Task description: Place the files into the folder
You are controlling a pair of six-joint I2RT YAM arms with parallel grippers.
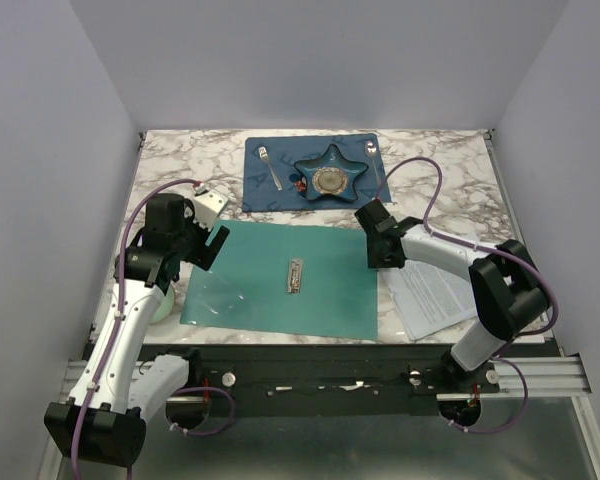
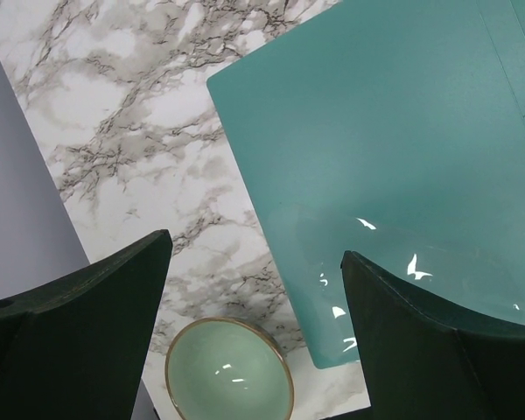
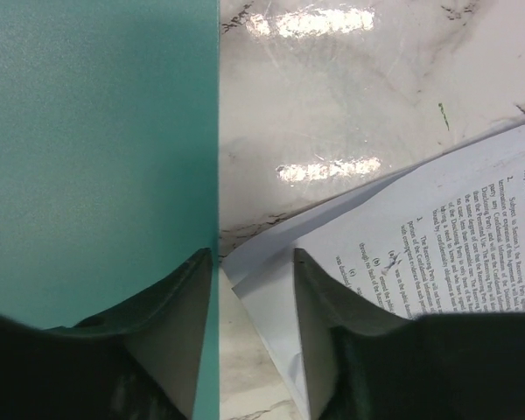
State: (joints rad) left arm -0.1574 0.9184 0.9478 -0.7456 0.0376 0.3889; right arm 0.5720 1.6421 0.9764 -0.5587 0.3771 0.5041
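Scene being lit evenly from overhead by soft white light; worktop point(image 1: 450, 150) being rendered bright, side walls point(image 1: 40, 150) bluish. Two elongated glare patches being reflected off glossy marble in right wrist view; small glints being thrown off folder point(image 2: 402, 157) in left wrist view. At frame bottoms, left gripper fingers point(image 2: 79, 332) and right gripper fingers point(image 3: 171, 324) being shown dark, soft-focused. Print on files point(image 3: 472, 236) being resolved sharply.

Teal folder point(image 1: 260, 285) is lying on grey-veined white marble counter point(image 1: 170, 165); black-printed white files point(image 1: 435, 295) sitting at three o'clock
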